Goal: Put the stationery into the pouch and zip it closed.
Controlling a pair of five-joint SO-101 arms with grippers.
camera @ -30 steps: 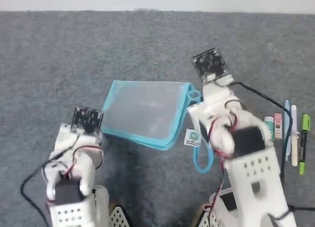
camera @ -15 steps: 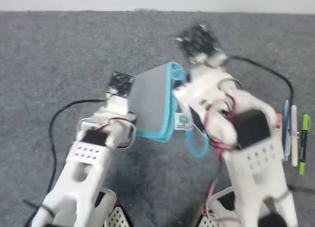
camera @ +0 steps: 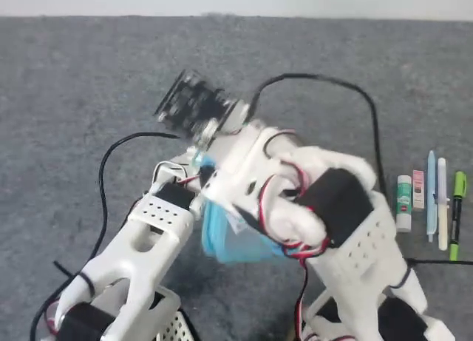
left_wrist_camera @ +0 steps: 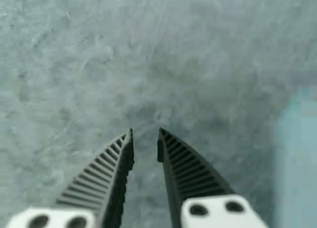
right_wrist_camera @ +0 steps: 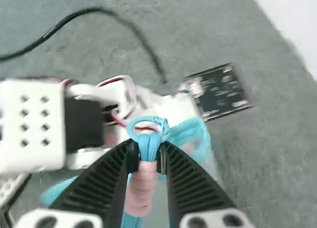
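The turquoise mesh pouch (camera: 230, 245) hangs bunched between the two arms, mostly hidden under the right arm (camera: 325, 208). My right gripper (right_wrist_camera: 146, 150) is shut on the pouch's blue zip loop (right_wrist_camera: 144, 126), with turquoise mesh (right_wrist_camera: 198, 139) just beyond. My left gripper (left_wrist_camera: 145, 135) hovers over bare carpet, narrowly open and holding nothing, with the pouch's edge (left_wrist_camera: 297, 159) at one side. The left arm (camera: 155, 230) reaches forward beside the pouch. The stationery lies in a row far right: glue stick (camera: 403, 203), pink eraser (camera: 418, 189), blue pen (camera: 431, 197), white pen (camera: 442, 204), green highlighter (camera: 456, 215).
Grey carpet (camera: 89, 82) covers the table. A black cable (camera: 103, 200) loops left of the left arm, and another (camera: 347, 89) arcs over the right arm. The left arm's white body (right_wrist_camera: 74, 124) sits close beyond the right gripper.
The right arm has swung left across the table, lifting the pouch by its zip loop so it now hangs bunched. The left arm has stretched forward and right to meet it.
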